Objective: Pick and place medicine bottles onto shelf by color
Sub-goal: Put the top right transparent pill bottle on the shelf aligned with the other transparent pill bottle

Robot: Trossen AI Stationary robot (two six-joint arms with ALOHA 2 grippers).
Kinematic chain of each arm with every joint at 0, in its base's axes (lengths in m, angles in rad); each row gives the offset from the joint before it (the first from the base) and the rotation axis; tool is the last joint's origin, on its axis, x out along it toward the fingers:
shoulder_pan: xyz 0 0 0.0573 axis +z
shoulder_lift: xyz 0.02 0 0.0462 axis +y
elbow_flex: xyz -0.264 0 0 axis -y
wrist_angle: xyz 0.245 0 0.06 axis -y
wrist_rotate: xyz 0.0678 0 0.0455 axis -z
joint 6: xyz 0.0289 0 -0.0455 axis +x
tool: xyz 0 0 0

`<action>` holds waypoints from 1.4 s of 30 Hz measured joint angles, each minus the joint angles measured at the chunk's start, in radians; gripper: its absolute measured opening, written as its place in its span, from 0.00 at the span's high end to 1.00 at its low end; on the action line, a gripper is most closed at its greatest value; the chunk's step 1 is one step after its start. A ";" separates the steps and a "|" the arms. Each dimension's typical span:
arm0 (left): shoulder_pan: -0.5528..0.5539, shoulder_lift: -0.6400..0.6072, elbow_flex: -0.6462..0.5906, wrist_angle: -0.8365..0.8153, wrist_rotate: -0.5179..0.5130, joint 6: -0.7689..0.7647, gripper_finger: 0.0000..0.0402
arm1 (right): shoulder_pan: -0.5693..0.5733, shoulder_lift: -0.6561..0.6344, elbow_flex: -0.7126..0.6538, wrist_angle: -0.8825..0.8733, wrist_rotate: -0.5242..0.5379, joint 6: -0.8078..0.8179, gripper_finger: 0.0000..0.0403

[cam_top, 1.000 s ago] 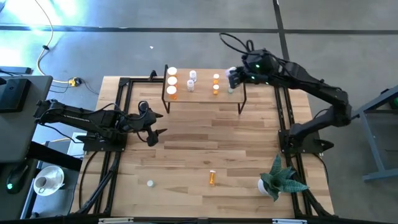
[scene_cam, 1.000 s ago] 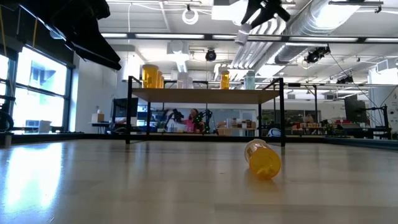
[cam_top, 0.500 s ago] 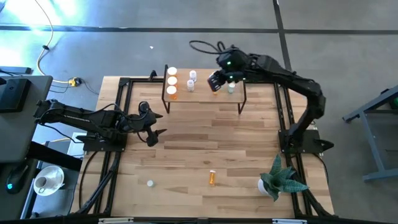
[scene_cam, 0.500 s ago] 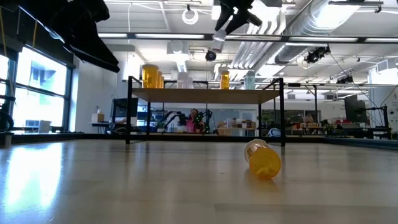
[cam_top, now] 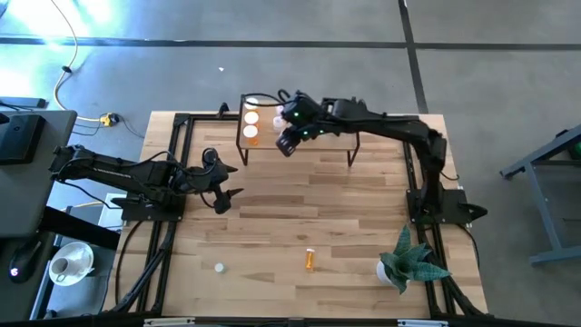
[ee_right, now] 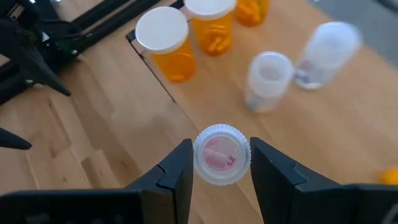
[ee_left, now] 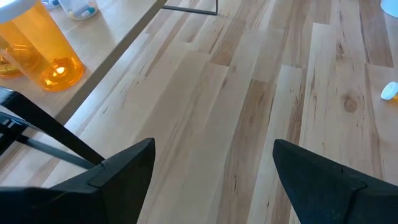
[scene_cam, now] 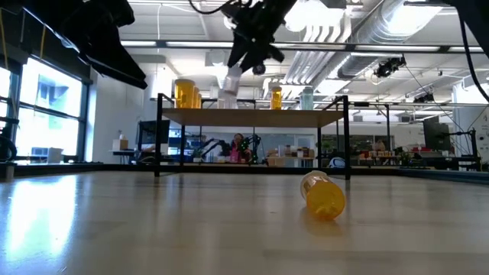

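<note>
Two bottles remain loose on the surface while most of the batch already stands on the shelf, so you are past the midpoint with work left.

Starting at your left, the left claw waits well above the surface near its own base, fingers spread and holding nothing. In front of it, near the front edge, sits a small white-capped vial; its body colour is too small to tell. Farther right lies an orange bottle on its side, clear in the low view, and beyond it a spiky green plant occupies the right front corner.

On the shelf, orange bottles cluster at the left end, with clear vials just beside them. Farther along, the low view shows another orange bottle and a pale green one.

Over the shelf's left half, the right claw is clamped on a clear white-capped vial, held above the boards near the clear group. By the look of it, you have this one to set down, then the two loose bottles to fetch.
</note>
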 joint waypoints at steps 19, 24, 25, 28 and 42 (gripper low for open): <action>0.000 0.000 0.000 -0.001 0.000 0.000 0.22 | -0.058 0.065 0.000 0.073 -0.088 -0.008 0.70; 0.000 0.000 0.000 -0.001 0.000 0.000 0.22 | -0.060 0.065 0.000 0.074 -0.085 -0.036 0.70; 0.000 0.000 0.000 -0.001 0.000 0.000 0.22 | -0.060 0.065 0.000 0.074 -0.085 -0.037 0.70; 0.000 0.000 0.000 -0.001 0.000 0.000 0.22 | -0.060 0.065 0.000 0.074 -0.085 -0.049 0.70; 0.000 0.000 0.000 -0.001 0.000 0.000 0.22 | -0.045 0.082 0.000 0.083 -0.069 -0.072 0.70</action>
